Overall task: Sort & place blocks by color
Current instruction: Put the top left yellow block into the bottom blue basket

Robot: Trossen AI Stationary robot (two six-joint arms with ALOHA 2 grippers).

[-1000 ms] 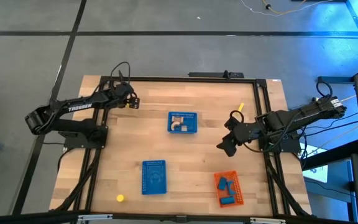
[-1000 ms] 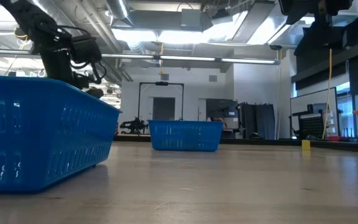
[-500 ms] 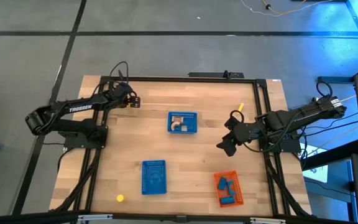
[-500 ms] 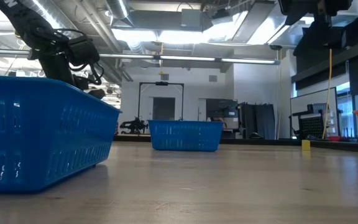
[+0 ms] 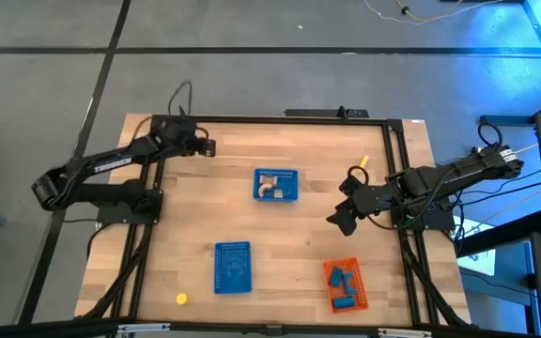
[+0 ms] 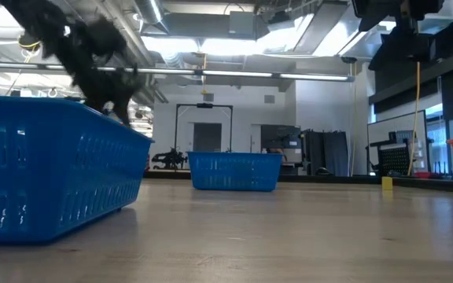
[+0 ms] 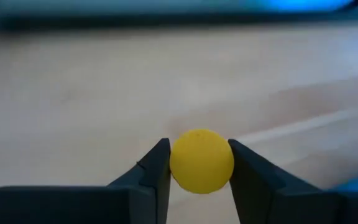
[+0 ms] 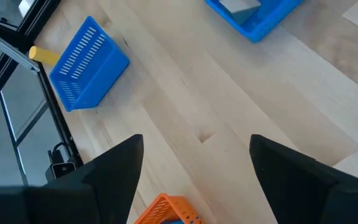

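My left gripper point(image 5: 206, 147) is over the table's far left part, shut on a round yellow block point(image 7: 201, 160). In the low view its arm point(image 6: 93, 55) shows blurred above the near blue basket. My right gripper point(image 5: 338, 223) hangs open over the table's right part, holding nothing; its fingers point(image 8: 114, 165) stand wide apart. One yellow block point(image 5: 182, 299) lies on the table near the near edge. A yellow bar point(image 5: 364, 161) lies far right. Tan pieces point(image 5: 272, 189) lie in the far blue basket, blue blocks point(image 5: 340, 282) in the orange basket. My left gripper pinches the round yellow block point(image 7: 201, 160) between its two fingers point(image 7: 157, 171), one on each side of its round face. Only the fingertips meet it. The block shows against the blurred table top and seems lifted clear of it.
A blue mesh basket point(image 5: 276, 185) stands at the table's middle far part, another blue one point(image 5: 233, 267) near the near edge, and an orange one point(image 5: 346, 284) near right. A dark frame point(image 5: 280, 118) runs around the table top. Bare wood lies between the baskets.
My left gripper has moved toward the table's far edge and slightly right, and has now shut on the yellow block; its arm is blurred in the low view. The right arm has kept still.
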